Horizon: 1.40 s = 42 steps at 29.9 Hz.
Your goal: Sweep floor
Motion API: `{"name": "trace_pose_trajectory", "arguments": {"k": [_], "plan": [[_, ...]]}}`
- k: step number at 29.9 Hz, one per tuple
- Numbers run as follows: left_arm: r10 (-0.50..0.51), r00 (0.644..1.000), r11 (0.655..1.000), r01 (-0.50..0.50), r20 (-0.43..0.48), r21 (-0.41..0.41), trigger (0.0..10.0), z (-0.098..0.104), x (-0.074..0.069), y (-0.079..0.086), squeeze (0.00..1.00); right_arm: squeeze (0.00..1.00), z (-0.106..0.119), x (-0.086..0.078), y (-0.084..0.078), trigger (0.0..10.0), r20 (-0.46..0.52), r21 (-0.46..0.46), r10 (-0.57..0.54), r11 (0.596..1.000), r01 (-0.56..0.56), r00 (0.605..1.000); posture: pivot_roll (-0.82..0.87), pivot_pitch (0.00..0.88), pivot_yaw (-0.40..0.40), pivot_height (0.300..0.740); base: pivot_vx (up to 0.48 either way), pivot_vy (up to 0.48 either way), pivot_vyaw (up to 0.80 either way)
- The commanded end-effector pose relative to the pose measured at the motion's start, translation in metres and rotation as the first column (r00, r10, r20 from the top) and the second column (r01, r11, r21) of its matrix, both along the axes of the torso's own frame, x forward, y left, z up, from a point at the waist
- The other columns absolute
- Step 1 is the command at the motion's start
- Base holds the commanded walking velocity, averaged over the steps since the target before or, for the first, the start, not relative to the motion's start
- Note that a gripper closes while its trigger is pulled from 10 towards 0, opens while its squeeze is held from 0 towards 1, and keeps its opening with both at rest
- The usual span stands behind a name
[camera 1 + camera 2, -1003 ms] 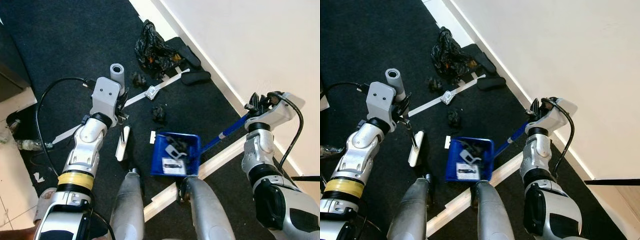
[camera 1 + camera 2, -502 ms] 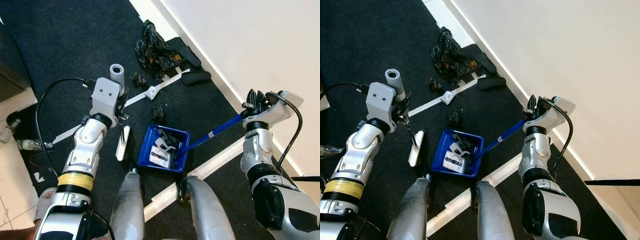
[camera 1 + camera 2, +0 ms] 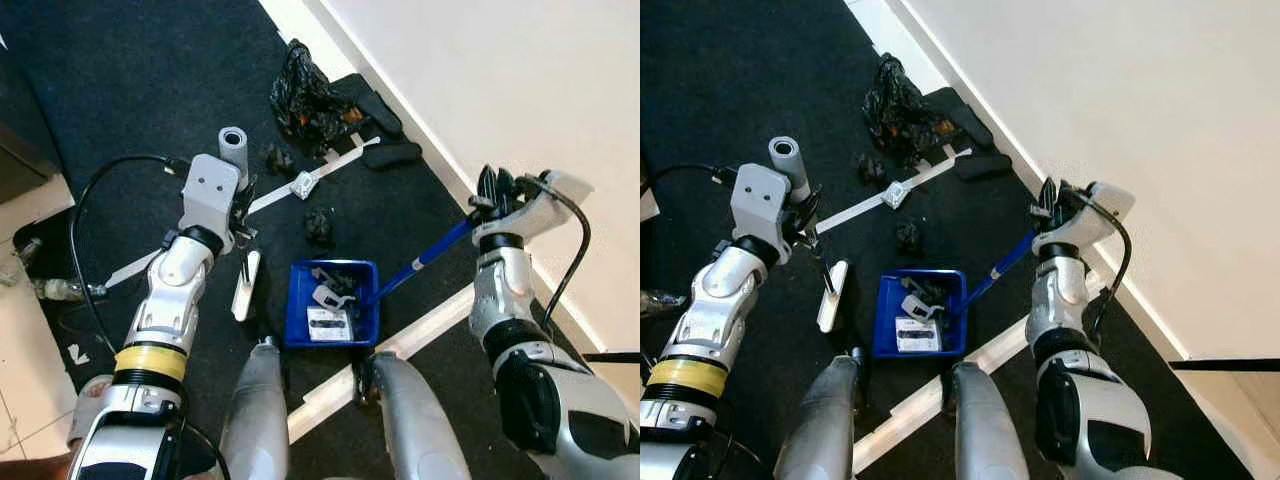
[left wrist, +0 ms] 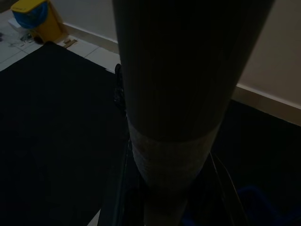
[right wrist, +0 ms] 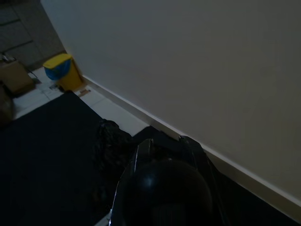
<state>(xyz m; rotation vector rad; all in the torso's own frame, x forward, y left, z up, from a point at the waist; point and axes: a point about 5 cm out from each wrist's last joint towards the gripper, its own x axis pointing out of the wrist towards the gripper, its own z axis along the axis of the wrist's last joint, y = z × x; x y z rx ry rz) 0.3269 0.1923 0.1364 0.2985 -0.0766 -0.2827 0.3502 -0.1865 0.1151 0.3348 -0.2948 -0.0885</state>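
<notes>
Blue plastic dustpan (image 3: 332, 303) sits on the black carpet (image 3: 120, 90) between our arms, holding scraps. Our right gripper (image 3: 497, 187) is closed around the top of its blue long handle (image 3: 420, 266). Our left gripper (image 3: 240, 215) is clamped on the grey broom pole (image 3: 235, 150), with the white brush head (image 3: 245, 285) just beside the pan. We judge that tilting the handle could spill the load. Crumpled black debris (image 3: 318, 226) lies near, unswept.

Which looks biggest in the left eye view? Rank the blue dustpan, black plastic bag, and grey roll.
1. Blue dustpan, though it lies nearer the camera.
2. Black plastic bag, close behind it, so those two are unsure.
3. Grey roll, clearly smallest.
</notes>
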Motion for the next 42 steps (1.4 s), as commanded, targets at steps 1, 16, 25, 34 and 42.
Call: {"name": "trace_pose_trajectory", "arguments": {"k": [1, 16, 25, 34, 42], "plan": [[0.000, 1.000, 1.000, 0.000, 0.001, 0.001, 10.0, -0.002, -0.001, 0.001, 0.00, 0.00, -0.005, -0.003, -0.004, 10.0, -0.015, 0.033, -0.014, 0.999, 0.014, 1.000, 0.16, 0.261, -0.062, 0.740, 0.000, 0.000, 0.00], [-0.012, 1.000, 0.999, 0.012, -0.016, -0.046, 10.0, -0.007, 0.001, -0.012, 0.00, 0.00, 0.021, -0.005, -0.021, 10.0, 0.137, 0.097, -0.096, 0.992, 0.084, 0.986, 0.13, 0.184, -0.054, 0.740, 0.000, 0.000, 0.00], [0.008, 1.000, 0.998, -0.008, -0.010, -0.062, 10.0, -0.009, -0.001, -0.008, 0.00, 0.00, 0.060, -0.015, -0.008, 10.0, 0.296, 0.177, -0.074, 0.984, 0.021, 0.952, 0.13, 0.120, -0.032, 0.740, 0.000, 0.000, 0.00], [0.084, 0.992, 0.996, -0.087, -0.094, -0.031, 10.0, -0.023, -0.001, 0.013, 0.00, 0.00, 0.102, -0.010, -0.041, 10.0, 0.278, 0.157, -0.152, 0.981, 0.111, 0.948, 0.11, 0.061, -0.025, 0.740, 0.000, 0.000, 0.00], [0.249, 0.926, 0.957, -0.279, -0.283, -0.073, 10.0, -0.066, -0.017, 0.031, 0.00, 0.00, 0.065, -0.018, -0.117, 10.0, 0.048, -0.052, -0.349, 0.935, 0.351, 0.936, 0.11, 0.026, -0.049, 0.740, 0.000, 0.000, 0.00]]}}
